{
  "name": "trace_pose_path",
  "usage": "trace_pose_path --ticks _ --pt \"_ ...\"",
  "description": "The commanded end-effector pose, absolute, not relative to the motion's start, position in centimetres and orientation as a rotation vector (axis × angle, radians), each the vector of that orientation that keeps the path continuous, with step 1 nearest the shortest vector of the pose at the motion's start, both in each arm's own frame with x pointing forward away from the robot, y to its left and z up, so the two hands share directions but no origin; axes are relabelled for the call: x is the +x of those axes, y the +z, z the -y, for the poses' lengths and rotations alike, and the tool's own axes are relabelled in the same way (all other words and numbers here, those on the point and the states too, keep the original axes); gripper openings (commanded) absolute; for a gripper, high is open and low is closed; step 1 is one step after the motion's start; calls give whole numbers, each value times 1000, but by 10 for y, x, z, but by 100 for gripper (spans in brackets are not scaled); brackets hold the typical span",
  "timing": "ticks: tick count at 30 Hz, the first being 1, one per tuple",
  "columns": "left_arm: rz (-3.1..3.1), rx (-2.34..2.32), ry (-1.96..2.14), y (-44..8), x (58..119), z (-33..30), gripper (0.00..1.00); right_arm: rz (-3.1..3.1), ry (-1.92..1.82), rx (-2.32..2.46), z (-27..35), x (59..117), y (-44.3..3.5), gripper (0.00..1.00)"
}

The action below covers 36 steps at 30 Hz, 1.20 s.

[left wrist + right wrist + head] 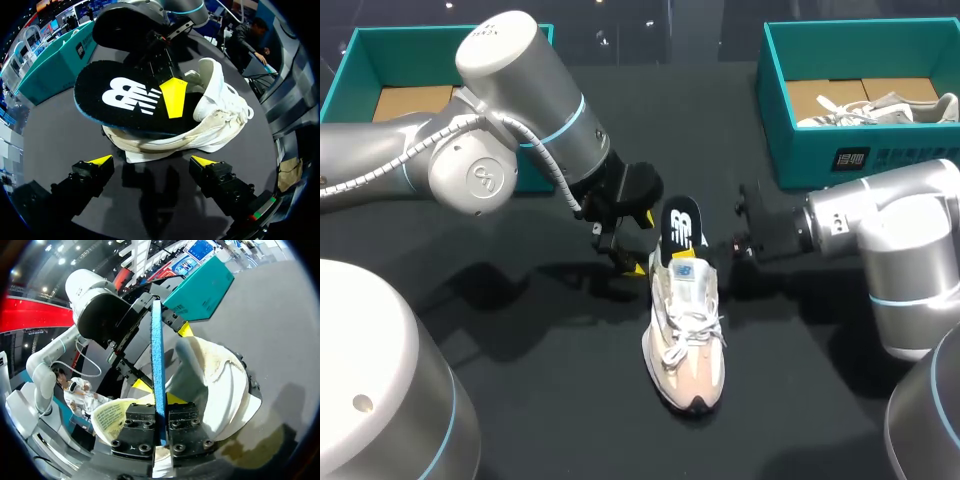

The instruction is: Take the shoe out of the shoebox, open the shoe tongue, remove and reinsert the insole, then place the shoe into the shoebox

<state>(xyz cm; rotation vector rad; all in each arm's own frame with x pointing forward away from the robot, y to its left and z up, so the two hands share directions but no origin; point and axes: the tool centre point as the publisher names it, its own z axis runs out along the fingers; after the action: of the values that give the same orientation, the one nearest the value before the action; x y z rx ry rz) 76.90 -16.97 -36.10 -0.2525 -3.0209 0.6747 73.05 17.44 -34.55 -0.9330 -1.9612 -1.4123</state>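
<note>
At the heel end of the shoe [687, 335], the insole [682, 228] stands half out, so the insole step looks to be in hand. The right gripper [161, 422] is clamped on its blue edge, plainest in the right wrist view. The left gripper [151, 161], fingers apart, holds nothing just short of the heel; next, it should probably steady the shoe.

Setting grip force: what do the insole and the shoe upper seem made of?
The insole is probably foam, seen in its blue edge, with a matte black, felt-like top. The shoe seems soft cream textile or suede, matte, creased at the heel.
</note>
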Motion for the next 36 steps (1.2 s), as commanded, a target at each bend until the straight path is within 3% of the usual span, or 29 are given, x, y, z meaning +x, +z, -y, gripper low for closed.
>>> trace_pose_path --ticks 1,7,10,13,26,29,31,36 --pt "3021 -255 673 -362 769 170 100 1958 -1407 -944 -178 718 -351 0" --pt "3021 -255 673 -362 769 170 100 1952 -1406 -919 -184 718 -351 0" --pt "3021 -255 673 -362 769 170 100 1964 -1419 -895 -186 723 -346 22" --pt "3021 -255 673 -362 769 170 100 1985 -1448 -869 -186 729 -337 26" --pt "3021 -255 673 -362 769 170 100 2034 -1525 -877 -177 751 -317 22" --pt "3021 -255 673 -362 769 170 100 2021 -1538 -885 -175 757 -318 16" --pt "3021 -255 673 -362 769 170 100 2008 -1537 -896 -176 760 -320 0" --pt "3021 -255 673 -362 769 170 100 1982 -1496 -904 -179 760 -327 0"
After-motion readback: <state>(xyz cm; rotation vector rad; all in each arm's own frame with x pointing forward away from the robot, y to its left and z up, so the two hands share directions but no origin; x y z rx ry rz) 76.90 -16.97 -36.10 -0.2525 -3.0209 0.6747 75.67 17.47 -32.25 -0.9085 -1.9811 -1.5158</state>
